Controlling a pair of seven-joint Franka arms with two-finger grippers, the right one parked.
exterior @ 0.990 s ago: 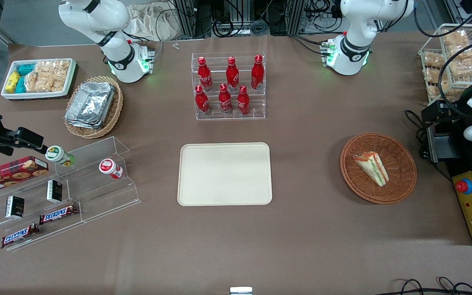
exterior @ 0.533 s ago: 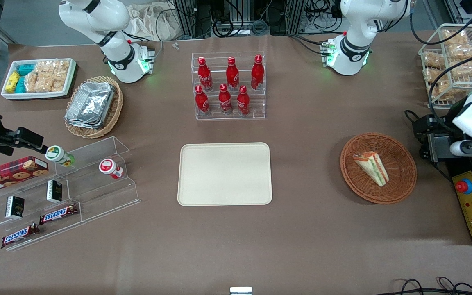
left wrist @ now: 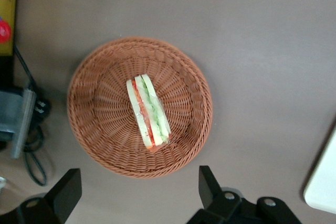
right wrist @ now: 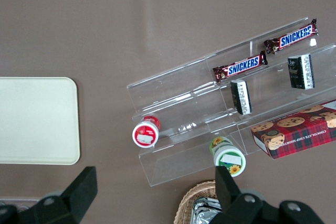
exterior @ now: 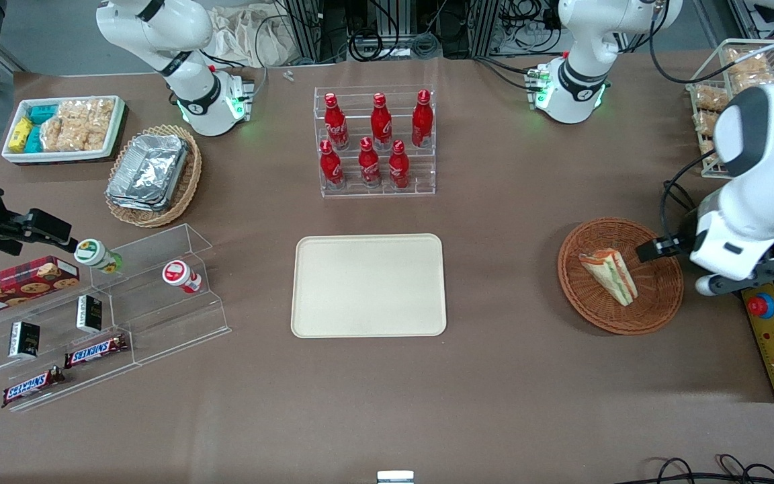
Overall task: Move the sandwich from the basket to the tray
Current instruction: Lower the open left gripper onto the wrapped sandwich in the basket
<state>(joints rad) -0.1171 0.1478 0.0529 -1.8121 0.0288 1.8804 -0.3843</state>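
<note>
- Claw (left wrist: 139, 195) of the working arm: two black fingers (left wrist: 210, 184) spread wide apart, nothing between them; in the front view it shows at right of frame (exterior: 656, 249), hanging over the rim of the basket on the working arm's end.
- Key relation: the triangular white-bread sandwich with green, red and orange layers in clear wrap (left wrist: 147, 112) sits almost centred between the two fingers in the wrist view, a little off toward one, and lower than the claw, so no contact yet.
- Long axis: in the front view the sandwich (exterior: 610, 274) runs from upper left to lower right, pointed end nearer the front camera; in the wrist view the axis runs away from the claw, roughly crossways to the line joining the fingers, so they look set to close across the narrow width.
- Sandwich lies in the round orange-brown woven wicker basket (exterior: 662, 296), about mid-basket.
- Judgement: next need is mostly a descent with a small shift inward over the basket centre.
- Flat cream-beige rectangular plastic tray (exterior: 368, 285) is at frame centre on the brown table (exterior: 508, 390), well apart from the basket, toward the parked arm's end; nothing on it.
</note>
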